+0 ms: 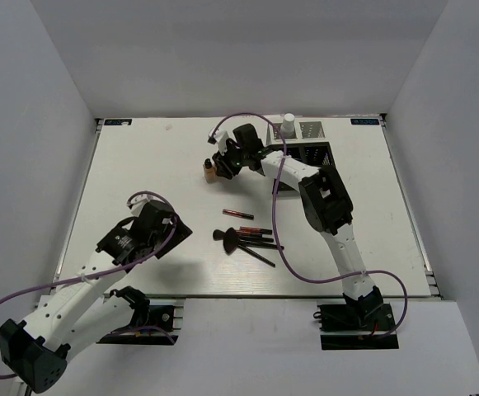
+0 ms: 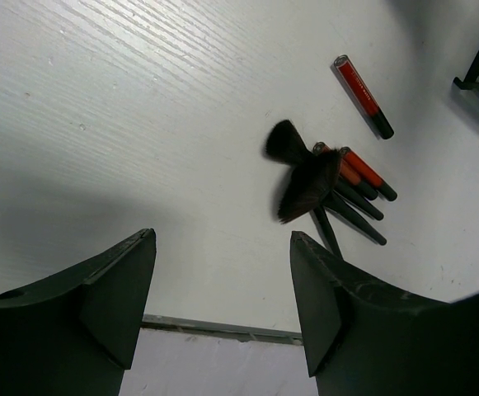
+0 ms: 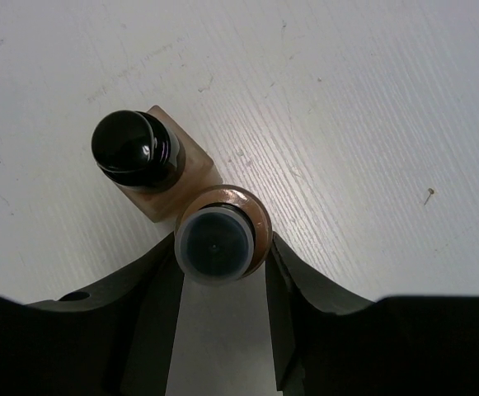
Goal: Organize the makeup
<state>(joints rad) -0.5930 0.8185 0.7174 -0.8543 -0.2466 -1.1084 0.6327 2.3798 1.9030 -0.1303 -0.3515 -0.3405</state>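
Tan bottles, count two, stand upright together on the white table in the top view, just left of the black mesh box. The right gripper is lowered over them. One clear white-capped bottle stands at the far end of the box. One loose pencil lies mid-table, with a heap of brushes and pencils just nearer the arms. The left gripper hovers left of that heap, apart from it.

Left wrist view: the left gripper's jaws stand apart with only bare table between them. Ahead lies the heap, and beyond it the loose pencil. The heap holds two brush heads and at least two red pencils, possibly three. Overlapping dark handles prevent a firm count. No white jar appears in any view.

Right wrist view: the round tan bottle sits between the fingers, which meet its outline on both sides. Whether the grip is firm cannot be told. The square tan bottle touches it on the far-left side.

Procedure:
1. Centre the jaws on the round body.
2. Check that the left finger clears the square bottle.
3. Lift vertically before traversing to the box. A sideways pull would likely tip the neighbour.
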